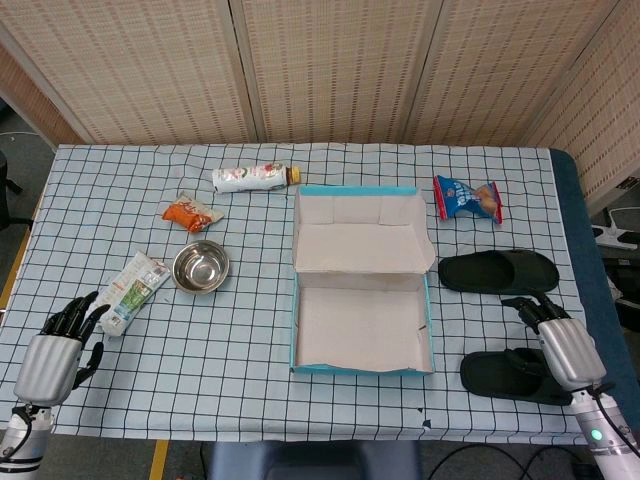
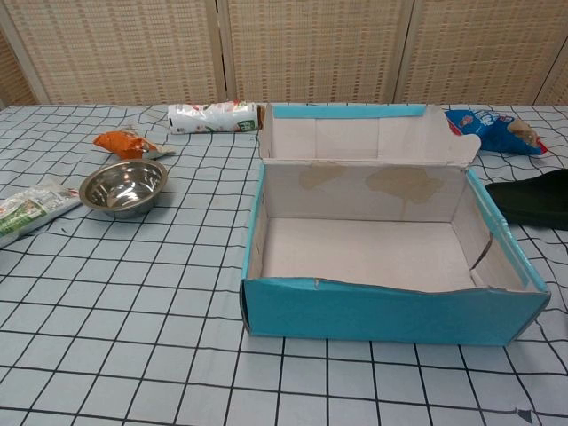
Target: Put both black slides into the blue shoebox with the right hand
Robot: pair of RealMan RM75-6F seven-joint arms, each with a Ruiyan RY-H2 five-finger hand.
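Note:
The blue shoebox (image 1: 361, 371) stands open in the middle of the table, its lid flap folded back; nothing lies inside it. In the chest view the shoebox (image 2: 382, 312) fills the centre. One black slide (image 1: 498, 271) lies right of the box and shows at the right edge of the chest view (image 2: 535, 200). The second black slide (image 1: 505, 377) lies nearer the front edge. My right hand (image 1: 558, 342) hovers over this nearer slide's right end, fingers extended toward the far slide and holding nothing. My left hand (image 1: 58, 350) hovers at the front left corner, fingers apart, empty.
A blue snack bag (image 1: 467, 198) lies behind the slides. Left of the box are a steel bowl (image 1: 201, 267), an orange packet (image 1: 190, 213), a lying bottle (image 1: 255, 177) and a green-white tube pack (image 1: 133, 290). The table's right edge runs close to the slides.

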